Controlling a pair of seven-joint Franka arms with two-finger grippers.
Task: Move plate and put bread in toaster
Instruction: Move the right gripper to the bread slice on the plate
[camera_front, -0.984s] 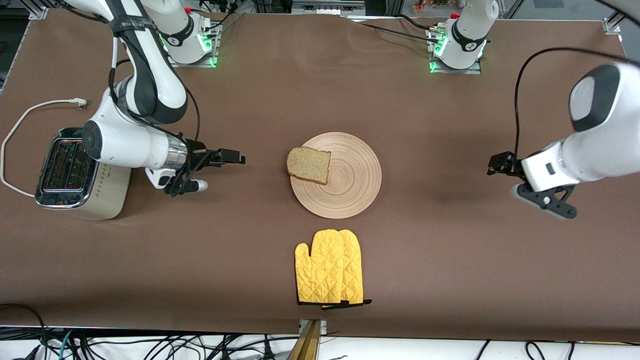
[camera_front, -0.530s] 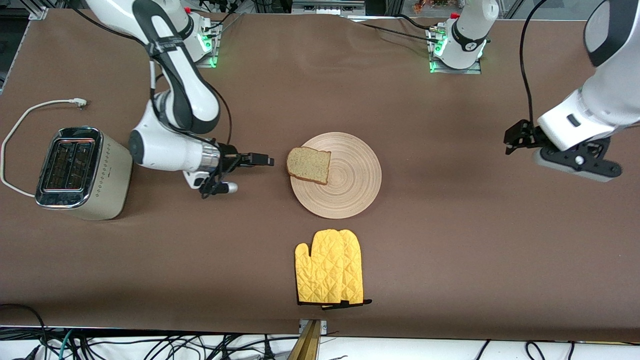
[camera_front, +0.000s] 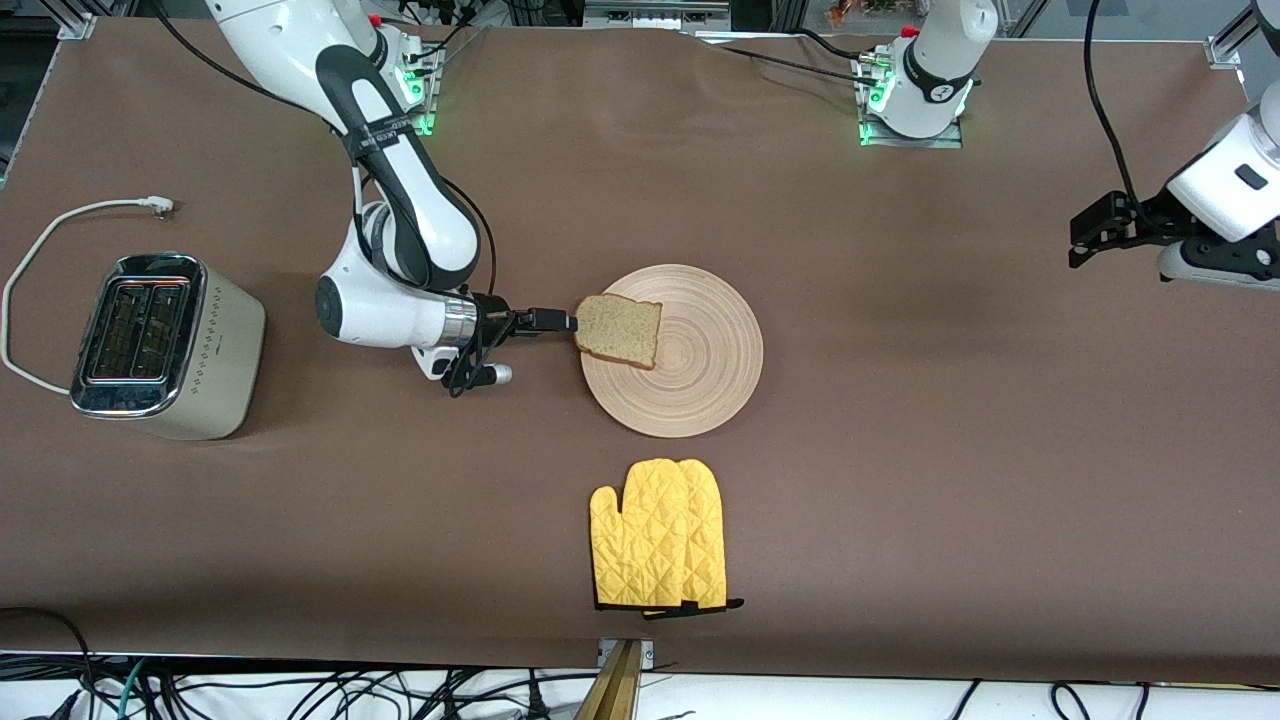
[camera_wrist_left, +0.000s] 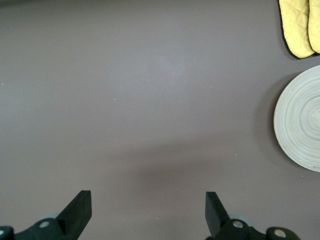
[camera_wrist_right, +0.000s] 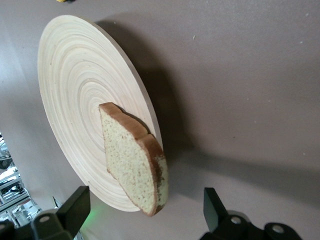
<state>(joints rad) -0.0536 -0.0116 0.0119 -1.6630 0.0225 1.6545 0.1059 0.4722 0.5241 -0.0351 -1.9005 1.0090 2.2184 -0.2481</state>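
Right gripper (camera_front: 570, 321) sits open at the bread (camera_front: 618, 330), which overhangs the plate (camera_front: 690, 380) rim on the toaster (camera_front: 160, 345) side. Looks like the grab step; next it needs to close on the crust. Left gripper (camera_front: 1085, 232) waits open.

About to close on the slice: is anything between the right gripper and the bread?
Nothing. In the right wrist view the open right gripper faces the bread's crust edge directly, where it overhangs the plate; only bare tablecloth lies underneath.

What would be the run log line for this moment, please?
right tool: open, at bread edge | bread: on plate | left tool: open, waiting | toaster: empty
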